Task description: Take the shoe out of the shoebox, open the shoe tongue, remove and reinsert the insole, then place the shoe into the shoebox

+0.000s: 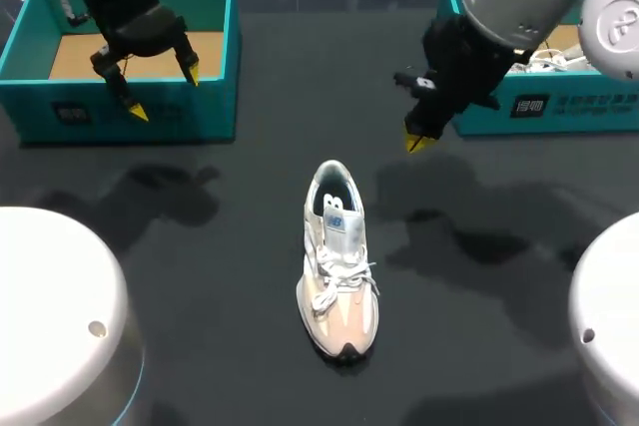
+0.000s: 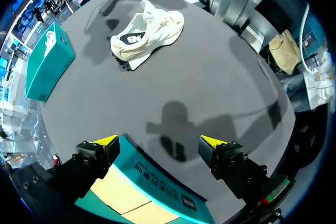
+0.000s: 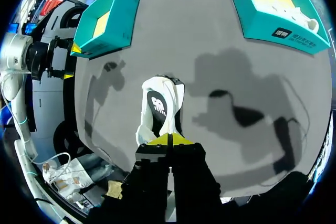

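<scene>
A white and beige sneaker (image 1: 337,261) lies upright on the dark table, toe toward the front edge, with its tongue and laces in place. My right gripper (image 1: 416,139) hangs above the table, right of and beyond the shoe's heel. It is shut with nothing held. In the right wrist view its joined yellow tips (image 3: 169,140) sit just over the sneaker (image 3: 160,106). My left gripper (image 1: 163,90) is open over the front wall of the left teal shoebox (image 1: 120,112). From the left wrist, the fingers (image 2: 107,141) straddle that box's wall (image 2: 157,182), and the sneaker (image 2: 147,32) lies far ahead.
A second teal shoebox (image 1: 499,107) stands at the back right with something white (image 1: 549,57) inside. The left box shows only a brown cardboard floor (image 1: 80,55). Two white round robot bases (image 1: 50,316) fill the front corners.
</scene>
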